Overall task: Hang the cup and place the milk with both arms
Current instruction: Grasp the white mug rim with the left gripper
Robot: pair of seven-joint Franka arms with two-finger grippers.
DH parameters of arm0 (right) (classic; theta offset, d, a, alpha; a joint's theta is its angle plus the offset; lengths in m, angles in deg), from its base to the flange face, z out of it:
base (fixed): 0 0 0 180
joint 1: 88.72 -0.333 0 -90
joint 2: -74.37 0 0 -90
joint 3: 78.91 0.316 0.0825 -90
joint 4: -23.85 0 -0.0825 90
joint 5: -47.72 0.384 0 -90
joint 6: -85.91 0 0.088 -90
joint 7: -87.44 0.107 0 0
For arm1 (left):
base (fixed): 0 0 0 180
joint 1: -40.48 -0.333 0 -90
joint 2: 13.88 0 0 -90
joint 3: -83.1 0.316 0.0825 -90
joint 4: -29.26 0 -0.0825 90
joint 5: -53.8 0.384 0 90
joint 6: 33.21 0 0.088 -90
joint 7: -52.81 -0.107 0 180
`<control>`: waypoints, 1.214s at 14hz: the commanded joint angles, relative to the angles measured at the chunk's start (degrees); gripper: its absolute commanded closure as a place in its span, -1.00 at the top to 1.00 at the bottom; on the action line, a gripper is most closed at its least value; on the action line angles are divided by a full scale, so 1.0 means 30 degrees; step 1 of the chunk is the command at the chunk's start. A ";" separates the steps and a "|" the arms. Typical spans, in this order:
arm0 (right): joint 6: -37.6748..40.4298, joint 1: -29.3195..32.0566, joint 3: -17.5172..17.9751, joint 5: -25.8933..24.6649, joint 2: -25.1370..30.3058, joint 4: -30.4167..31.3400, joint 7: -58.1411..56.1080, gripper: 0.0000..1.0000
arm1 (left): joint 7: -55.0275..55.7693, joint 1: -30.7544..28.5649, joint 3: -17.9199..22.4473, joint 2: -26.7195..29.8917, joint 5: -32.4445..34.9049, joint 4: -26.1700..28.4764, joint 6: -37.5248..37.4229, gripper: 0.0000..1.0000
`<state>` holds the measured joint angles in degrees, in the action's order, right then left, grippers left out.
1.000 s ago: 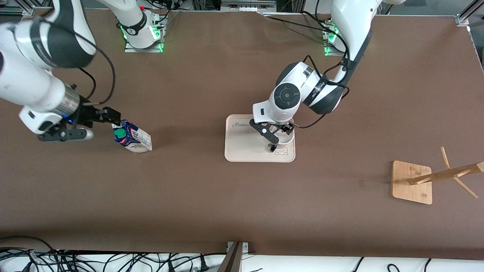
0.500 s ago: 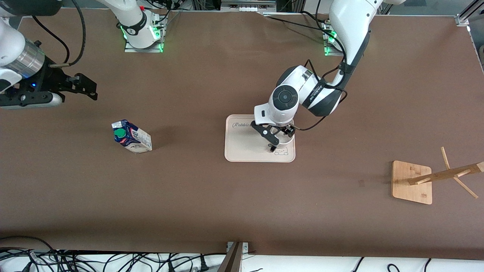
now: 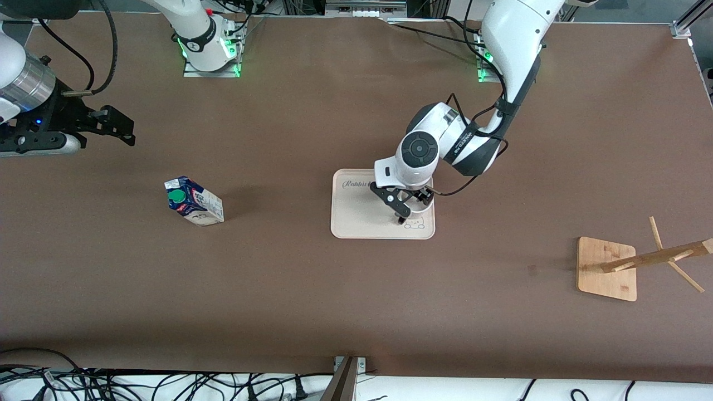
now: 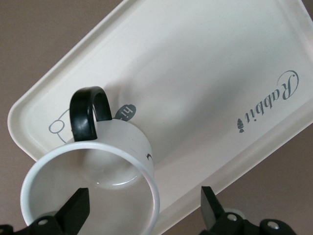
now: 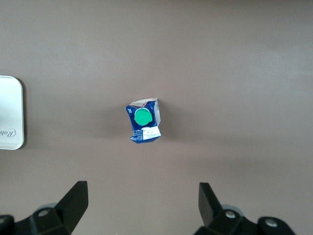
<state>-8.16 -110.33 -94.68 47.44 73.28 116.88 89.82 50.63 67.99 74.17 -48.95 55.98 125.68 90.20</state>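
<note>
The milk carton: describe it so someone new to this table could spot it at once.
Start at the cream tray in the middle of the brown table and look toward the right arm's end. The milk carton stands alone there on bare tabletop. It is small, dark blue and white, and its round green cap sets it apart.

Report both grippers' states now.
Left gripper: open, one finger inside the cup on the tray, nothing held.
Right gripper: open, empty, high above the milk.
</note>
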 commanded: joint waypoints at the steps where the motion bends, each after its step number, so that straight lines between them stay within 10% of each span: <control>1: 0.0067 -0.0034 -0.0047 -0.0316 -0.0397 -0.0917 0.0319 1.00 | 0.0348 -0.0087 0.0017 -0.0087 0.0506 0.0146 0.0228 1.00; 4: -0.0166 -0.0034 -0.0047 -0.0200 -0.0838 -0.0978 0.0378 1.00 | 0.0347 -0.0087 0.0018 -0.0235 0.1471 0.0146 0.0491 1.00; 5: -0.0225 -0.0034 -0.0047 -0.0141 -0.0838 -0.0978 0.0349 1.00 | 0.0347 -0.0116 0.0018 -0.0235 0.1473 0.0117 0.0493 0.70; 7: -0.0052 -0.0005 -0.0076 -0.0140 -0.0838 -0.0978 0.0378 1.00 | 0.0581 -0.0088 -0.0012 -0.0206 0.1473 0.0088 0.0463 -0.58; 9: 0.0009 -0.0033 -0.0047 -0.0111 -0.0779 -0.0978 0.0407 1.00 | 0.0873 -0.0087 -0.0012 -0.0147 0.1473 0.0059 0.0434 -1.00; 17: 0.0301 -0.0151 0.0099 -0.0081 -0.0574 -0.0861 0.0407 1.00 | 0.1783 -0.0029 -0.0129 -0.0089 0.1269 -0.0351 0.0317 -1.00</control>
<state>-8.66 -110.63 -94.66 47.35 71.12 115.16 90.09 54.65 67.94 74.06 -49.76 58.55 125.26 91.42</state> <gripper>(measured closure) 0.000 0.938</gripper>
